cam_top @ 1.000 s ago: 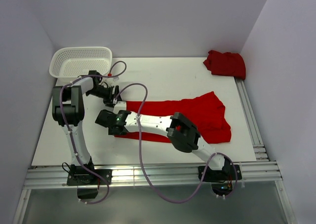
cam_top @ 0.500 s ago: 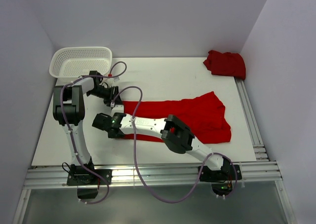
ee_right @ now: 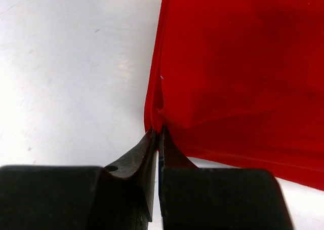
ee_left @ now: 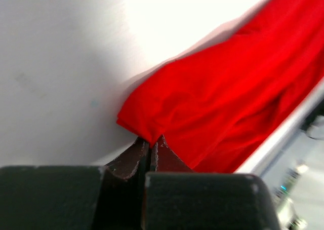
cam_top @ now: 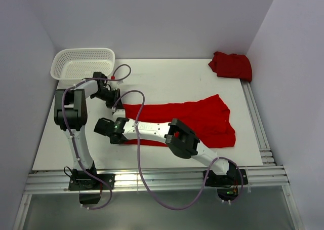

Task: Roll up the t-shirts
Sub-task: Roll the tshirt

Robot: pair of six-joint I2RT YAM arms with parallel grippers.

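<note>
One red t-shirt (cam_top: 195, 118) lies spread flat in the middle of the table. My left gripper (cam_top: 117, 104) is at its far left corner and my right gripper (cam_top: 117, 137) at its near left corner. In the left wrist view the left gripper (ee_left: 151, 141) is shut, pinching a fold of that t-shirt (ee_left: 228, 98). Seen from the right wrist, the right gripper (ee_right: 158, 131) is shut on the left hem of the t-shirt (ee_right: 243, 63). A second red t-shirt (cam_top: 231, 65) sits crumpled at the back right corner.
A white mesh basket (cam_top: 82, 63) stands at the back left, just behind the left arm. A metal rail (cam_top: 255, 118) runs along the table's right edge and another along the front. The right arm lies across the near part of the flat shirt. Walls enclose the table.
Both grippers have gone from open to shut on the left edge of the flat t-shirt. The right gripper has shifted slightly left and toward the near corner.
</note>
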